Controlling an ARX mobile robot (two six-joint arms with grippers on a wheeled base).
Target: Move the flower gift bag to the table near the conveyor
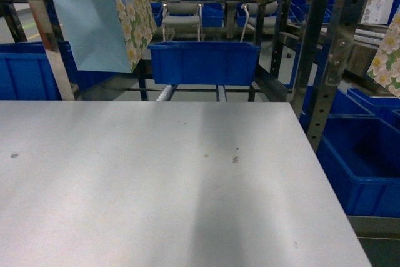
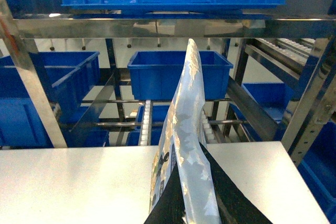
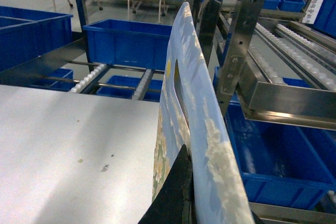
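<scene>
Two flower gift bags show — one (image 1: pixel 106 14) at upper left, one (image 1: pixel 386 54) at the right edge — above one white worktop (image 1: pixel 156 186); two grey chairs (image 1: pixel 182 20) stand behind.

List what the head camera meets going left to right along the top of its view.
Flower gift bag held up at the left → blue bin on the conveyor → steel upright of the rack → second flower gift bag at the right edge.
</scene>
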